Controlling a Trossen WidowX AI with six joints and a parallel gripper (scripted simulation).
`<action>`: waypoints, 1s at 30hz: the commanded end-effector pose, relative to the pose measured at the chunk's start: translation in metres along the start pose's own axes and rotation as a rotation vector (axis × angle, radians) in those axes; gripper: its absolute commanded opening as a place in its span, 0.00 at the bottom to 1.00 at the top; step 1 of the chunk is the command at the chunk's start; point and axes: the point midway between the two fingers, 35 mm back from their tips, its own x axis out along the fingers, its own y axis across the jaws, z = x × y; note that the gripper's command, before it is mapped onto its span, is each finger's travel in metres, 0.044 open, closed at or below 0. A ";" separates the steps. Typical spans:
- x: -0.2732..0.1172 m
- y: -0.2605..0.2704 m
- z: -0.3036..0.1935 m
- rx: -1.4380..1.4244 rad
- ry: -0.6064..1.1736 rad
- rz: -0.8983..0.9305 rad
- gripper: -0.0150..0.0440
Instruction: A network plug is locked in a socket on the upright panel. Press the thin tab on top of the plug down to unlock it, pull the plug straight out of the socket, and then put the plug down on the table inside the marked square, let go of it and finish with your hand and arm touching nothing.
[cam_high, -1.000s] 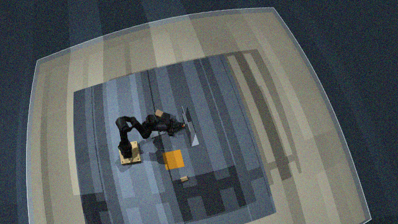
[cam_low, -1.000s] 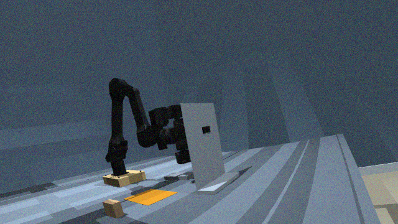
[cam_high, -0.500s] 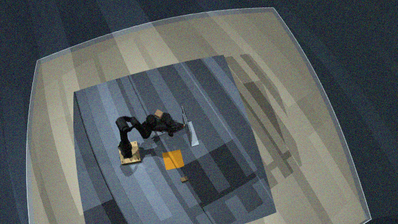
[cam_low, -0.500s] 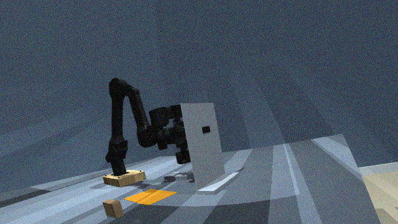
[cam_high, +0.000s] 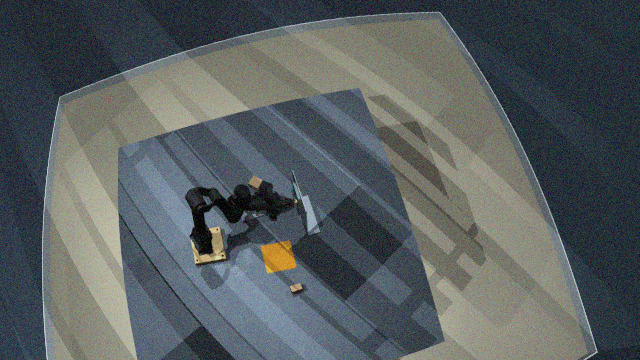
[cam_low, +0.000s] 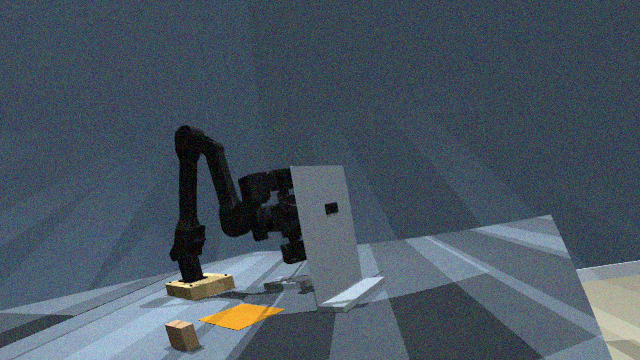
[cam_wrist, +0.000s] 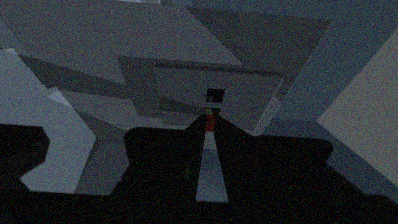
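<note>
Wrist view shows your pincer (cam_wrist: 210, 131) pinching the red plug (cam_wrist: 210, 121), just below the socket (cam_wrist: 215, 95) at 12 o'clock on the panel (cam_low: 325, 225). If the tab isn't fully down, pushing may tip that panel. Your desk (cam_low: 450, 280) is striped grey-blue; the orange square (cam_high: 278, 256) lies near, under a dim room.

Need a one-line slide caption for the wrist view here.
Wrist view: gripper shut on the red plug just below the dark socket in the upright panel.
</note>
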 end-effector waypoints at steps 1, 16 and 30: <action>-0.004 0.001 -0.001 -0.004 0.001 0.001 0.25; -0.013 0.001 -0.003 -0.004 0.001 0.002 0.25; -0.022 0.001 -0.005 -0.004 0.001 0.003 0.25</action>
